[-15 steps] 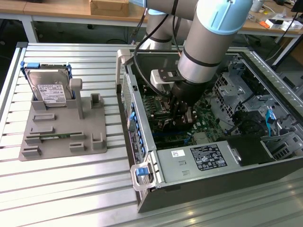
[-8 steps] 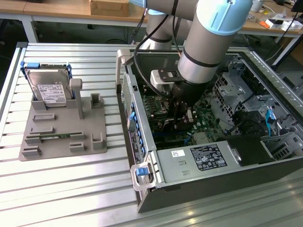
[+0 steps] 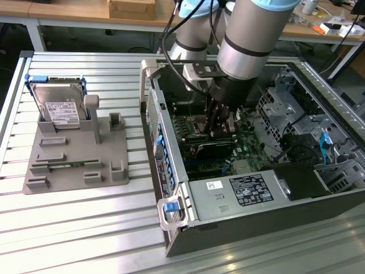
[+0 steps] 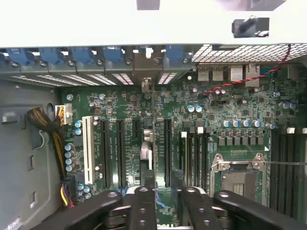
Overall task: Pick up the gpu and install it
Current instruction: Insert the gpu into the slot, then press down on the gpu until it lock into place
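Reaching down into the open pc case (image 3: 169, 171), the gripper (image 3: 219, 130) hangs right over the motherboard (image 4: 230, 105). Its claw is apart. In the wrist view there's bare board showing between the two fingers (image 4: 142, 206), so nothing is clamped.

The gpu (image 3: 212, 151) looks to be standing on edge in one of the long slots, just under the fingers. From the wrist camera it's a thin upright sliver (image 4: 147, 153) running toward the rear wall of the case, roughly in line with one finger rather than centred in the gap. I can't tell from here whether it's fully seated.

My take on doing this bit well: keep the push straight down and even along the top edge, not on one corner. The bracket end has to line up with the rear opening or the card will sit crooked. Watch the tall capacitors and the neighbouring slots too — the fingers are close to them.
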Motion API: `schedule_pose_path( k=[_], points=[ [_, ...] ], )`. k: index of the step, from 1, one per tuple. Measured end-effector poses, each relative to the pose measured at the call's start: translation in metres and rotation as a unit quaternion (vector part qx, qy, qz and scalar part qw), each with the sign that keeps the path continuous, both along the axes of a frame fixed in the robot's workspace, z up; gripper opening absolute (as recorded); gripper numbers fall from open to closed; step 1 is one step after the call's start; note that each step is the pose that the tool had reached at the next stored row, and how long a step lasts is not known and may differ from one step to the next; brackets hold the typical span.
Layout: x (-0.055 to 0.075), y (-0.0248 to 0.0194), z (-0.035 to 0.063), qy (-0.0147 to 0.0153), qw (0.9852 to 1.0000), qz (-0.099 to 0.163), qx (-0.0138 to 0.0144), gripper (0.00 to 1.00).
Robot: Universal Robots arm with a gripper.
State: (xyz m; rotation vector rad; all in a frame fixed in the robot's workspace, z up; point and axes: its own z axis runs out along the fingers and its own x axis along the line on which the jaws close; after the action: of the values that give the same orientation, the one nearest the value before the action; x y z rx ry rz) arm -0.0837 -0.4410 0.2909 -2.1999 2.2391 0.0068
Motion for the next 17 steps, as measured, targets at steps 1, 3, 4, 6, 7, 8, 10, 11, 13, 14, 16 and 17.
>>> schedule_pose_path(
  k=[1, 3, 4, 6, 7, 8, 10, 11, 13, 14, 16, 17],
  points=[
    [0.002, 0.0010, -0.0001, 0.0002, 1.0000, 0.001, 0.0001, 0.26],
    [0.021, 0.0009, -0.0002, 0.0079, 1.0000, 0.001, 0.0001, 0.11],
    [0.029, 0.0008, -0.0002, 0.0103, 0.9999, 0.002, 0.0001, 0.11],
    [0.036, 0.0008, 0.0106, 0.0110, 0.9999, 0.002, 0.0001, 0.11],
    [0.036, 0.0009, 0.0159, 0.0110, 0.9999, 0.001, 0.0000, 0.11],
    [0.036, 0.0019, 0.0189, 0.0110, 0.9999, 0.001, -0.0003, 0.11],
    [0.039, 0.0035, 0.0239, 0.0110, 0.9999, 0.001, -0.0010, 0.11],
    [0.043, 0.0035, 0.0242, 0.0117, 0.9999, 0.002, -0.0009, 0.11],
    [0.053, 0.0035, 0.0252, 0.0144, 0.9999, 0.001, -0.0009, 0.11],
    [0.053, 0.0035, 0.0252, 0.0143, 0.9999, 0.001, -0.0008, 0.11],
    [0.051, 0.0035, 0.0246, 0.0144, 0.9999, 0.002, -0.0010, 0.11],
    [0.044, 0.0032, 0.0221, 0.0144, 0.9999, 0.002, -0.0010, 0.11]
  ],
)
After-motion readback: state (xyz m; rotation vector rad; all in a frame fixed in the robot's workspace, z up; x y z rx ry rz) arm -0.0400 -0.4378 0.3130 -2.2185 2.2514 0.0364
